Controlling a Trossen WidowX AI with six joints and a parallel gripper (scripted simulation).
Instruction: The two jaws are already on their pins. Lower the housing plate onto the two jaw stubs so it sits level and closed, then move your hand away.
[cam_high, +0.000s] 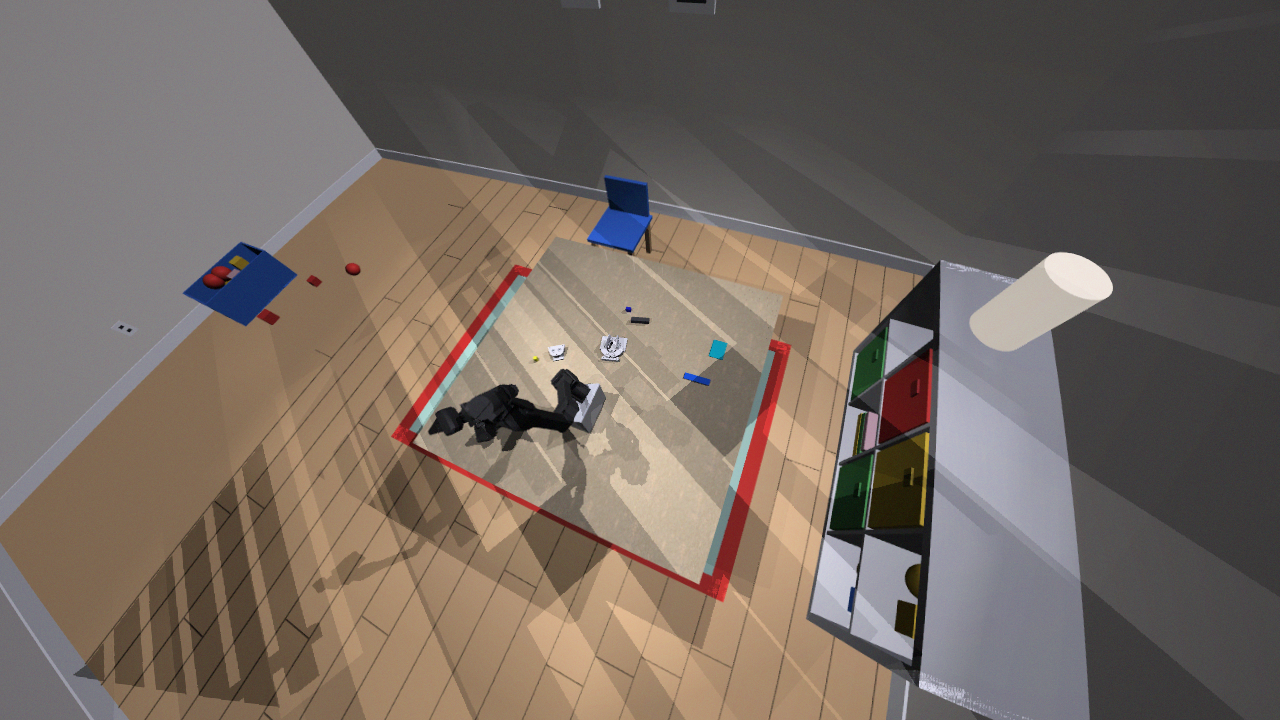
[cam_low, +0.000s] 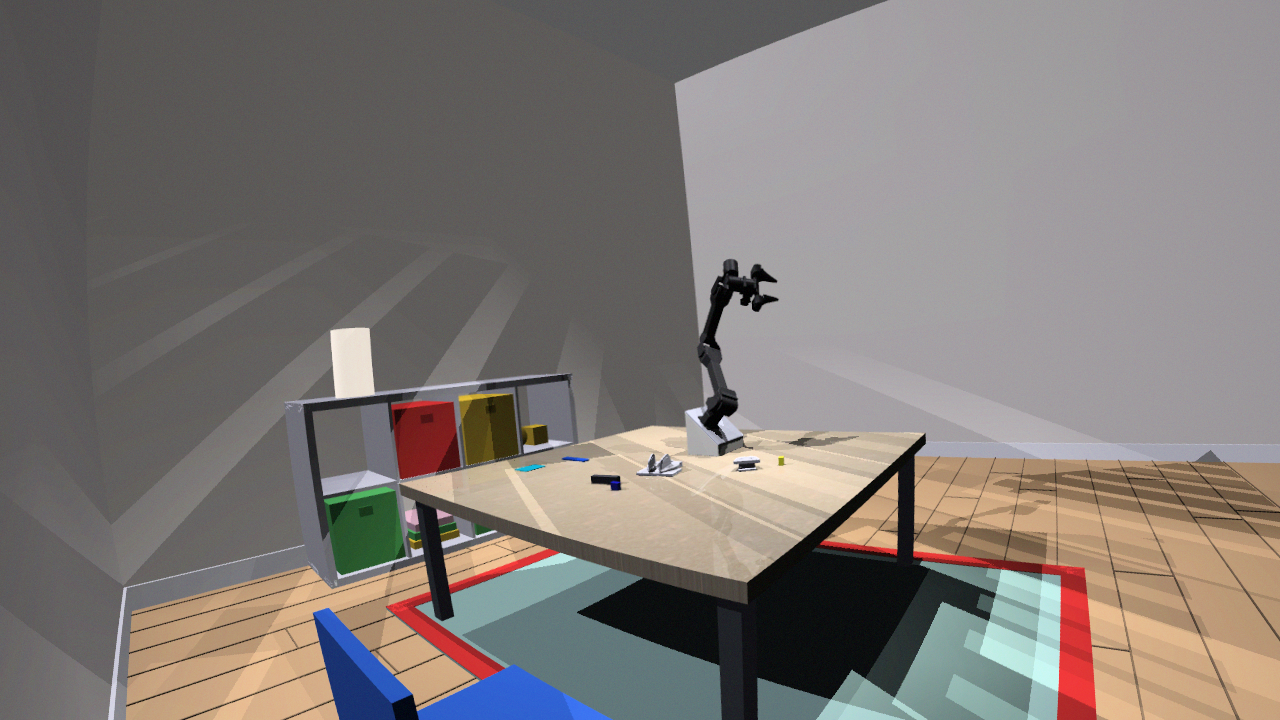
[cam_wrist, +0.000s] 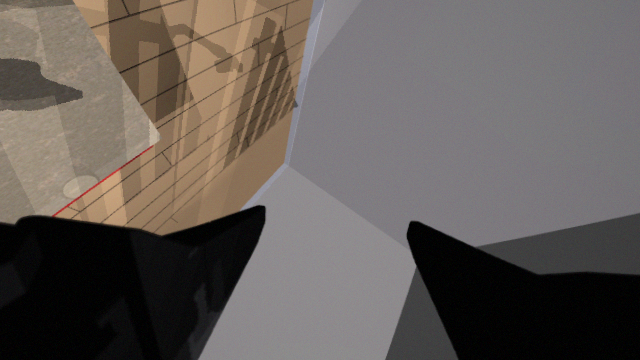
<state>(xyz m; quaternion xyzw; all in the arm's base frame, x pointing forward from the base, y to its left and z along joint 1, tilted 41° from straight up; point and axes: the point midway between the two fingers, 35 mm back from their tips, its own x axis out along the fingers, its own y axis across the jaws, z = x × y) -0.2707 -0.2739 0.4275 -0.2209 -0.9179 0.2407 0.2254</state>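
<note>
The black arm (cam_high: 528, 413) (cam_low: 713, 335) is rearing above the table (cam_high: 662, 483) (cam_low: 626, 510), its gripper (cam_high: 454, 431) (cam_low: 776, 290) (cam_wrist: 337, 221) gaping nearly full width, holding nothing. The white jaw assembly (cam_high: 612, 347) (cam_low: 659, 465) is sitting at the top view's centre; the smaller white piece (cam_high: 556, 351) (cam_low: 745, 462), probably the housing plate, is lying to its left. Picking it up is calling for a square, level pinch. The exterior view is revealing upright jaws; the wrist view is missing both parts.

The jaw stubs (cam_high: 613, 346) (cam_low: 659, 463) are too small to distinguish.
</note>
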